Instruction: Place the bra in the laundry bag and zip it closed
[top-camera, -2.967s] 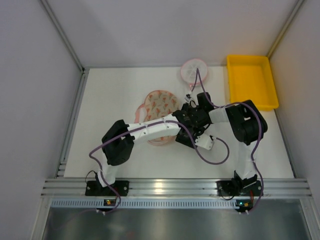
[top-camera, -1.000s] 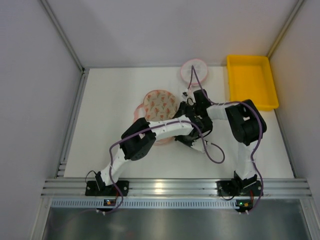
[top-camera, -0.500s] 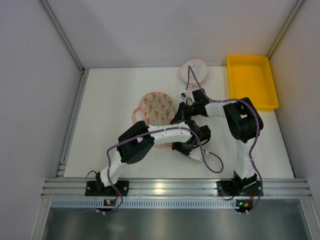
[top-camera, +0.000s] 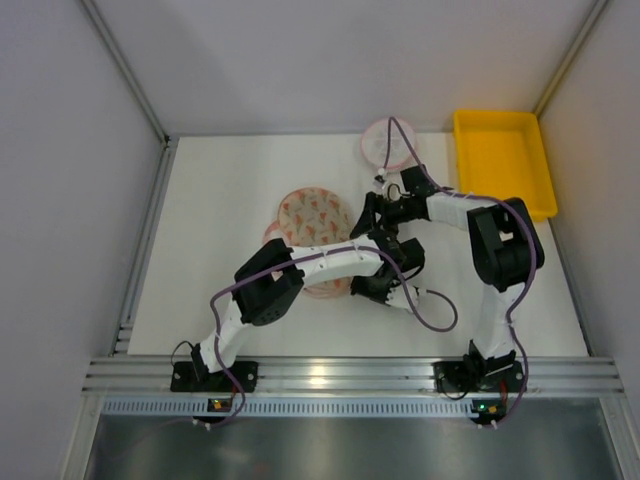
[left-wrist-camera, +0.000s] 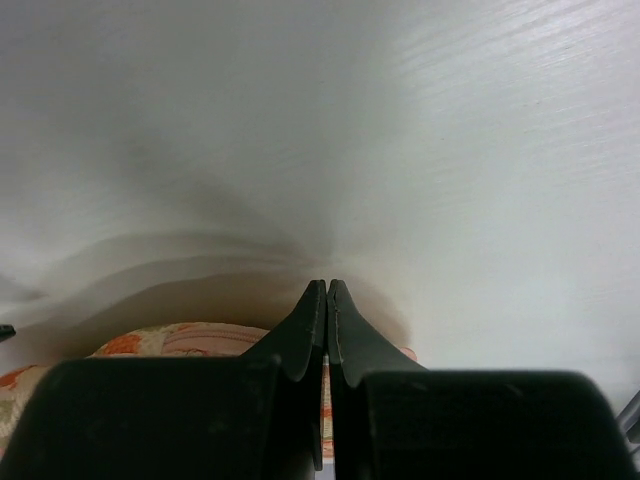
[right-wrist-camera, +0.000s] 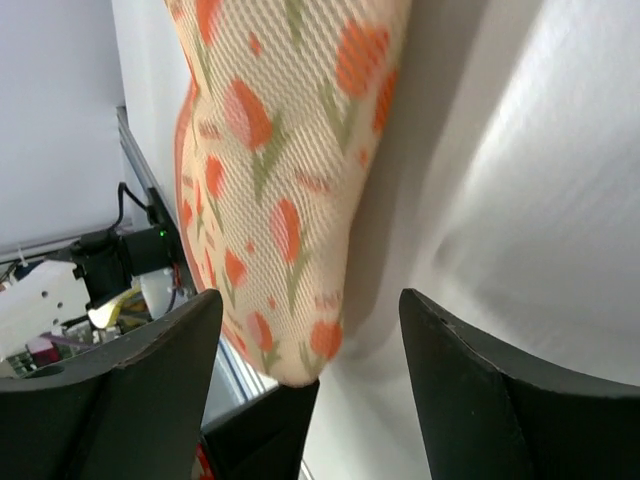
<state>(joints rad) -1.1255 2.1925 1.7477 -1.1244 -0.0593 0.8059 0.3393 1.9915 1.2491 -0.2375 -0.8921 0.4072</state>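
The laundry bag (top-camera: 312, 215) lies mid-table, one speckled dome up and its other half (top-camera: 328, 288) partly under my left forearm. My right gripper (top-camera: 366, 216) stands open at the dome's right edge. In the right wrist view the mesh dome (right-wrist-camera: 290, 170) fills the space ahead of the right gripper (right-wrist-camera: 310, 297), and neither finger touches it. My left gripper (top-camera: 376, 288) is shut, low on the table by the bag's near right edge. In the left wrist view its tips (left-wrist-camera: 327, 287) meet, with pink trim (left-wrist-camera: 190, 340) below them. The bra is hidden.
A small white mesh disc with a pink rim (top-camera: 388, 142) lies at the back, behind the right gripper. A yellow tray (top-camera: 500, 160) stands at the back right. Purple cables loop off both arms, one (top-camera: 435, 310) over the table near the left gripper.
My right gripper has opened and let go of the bag, drawing back a little to the right. The upper dome has settled to the left. The left gripper has closed.
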